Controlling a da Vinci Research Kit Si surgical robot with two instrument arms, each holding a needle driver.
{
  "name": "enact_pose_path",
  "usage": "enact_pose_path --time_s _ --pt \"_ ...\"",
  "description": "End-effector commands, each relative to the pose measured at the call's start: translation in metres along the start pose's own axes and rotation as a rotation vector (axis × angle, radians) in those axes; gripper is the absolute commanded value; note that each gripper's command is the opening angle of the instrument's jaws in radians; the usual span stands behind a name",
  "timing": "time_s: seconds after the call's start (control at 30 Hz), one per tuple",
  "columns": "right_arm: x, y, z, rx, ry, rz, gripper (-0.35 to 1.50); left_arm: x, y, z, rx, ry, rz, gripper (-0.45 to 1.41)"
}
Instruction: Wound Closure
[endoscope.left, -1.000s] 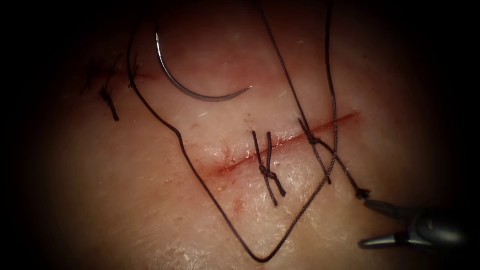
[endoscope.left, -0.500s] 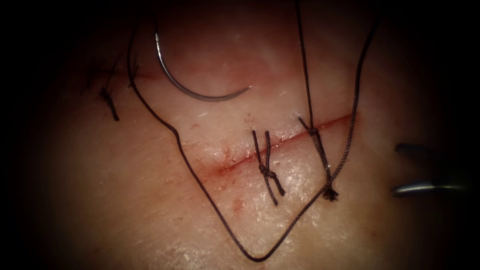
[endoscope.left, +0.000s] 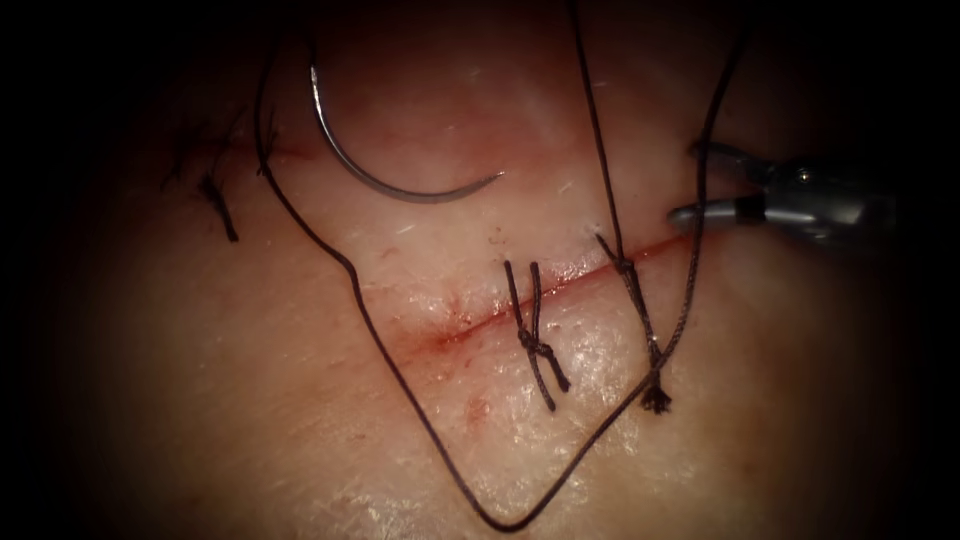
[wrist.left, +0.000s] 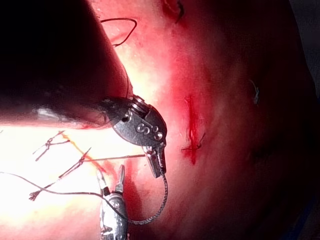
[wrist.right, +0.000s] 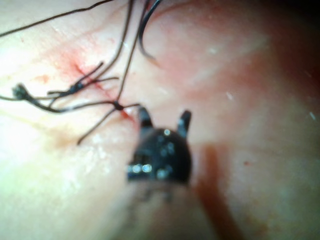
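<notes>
Needle loose on tissue, left of cut | right tool spread open, gripping nothing | left tool pinching thread taut

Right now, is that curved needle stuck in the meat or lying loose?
Loose. The needle lies flat on the tissue, its whole curve and both ends visible, left of the cut; neither end effector holds it.
</notes>
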Motion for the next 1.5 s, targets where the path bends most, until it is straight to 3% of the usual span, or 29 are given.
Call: enact_pose_path --time_s 0.03,0.27,0.53,1.07,1.27,1.5 --pt "0.0 -0.0014 0.0015 0.023 0.02 0.002 1.08 -0.0007 -0.0001 0.0005 0.002 -0.001 -0.001 -0.45" --pt "0.0014 -0.0037 0.0029 0.088 0.051 0.051 1.08 -0.0008 -0.0004 0.0005 0.005 -0.002 -0.001 -0.45" --pt "0.001 -0.0045 0.0044 0.125 0.063 0.081 1.11 -0.0008 -0.0003 0.0005 0.007 -0.003 -0.001 -0.45" --pt "0.0015 -0.0059 0.0017 0.176 0.058 0.076 1.13 -0.0009 -0.0008 0.0004 0.014 -0.005 -0.001 -0.45" --pt "0.0017 -0.0062 0.0037 0.16 0.058 0.077 1.13 -0.0008 -0.0003 0.0006 0.017 -0.006 -0.001 -0.45" --pt "0.0022 -0.0062 0.007 0.138 0.064 0.115 1.28 -0.0008 0.0001 0.0007 0.017 -0.006 -0.001 -0.45"
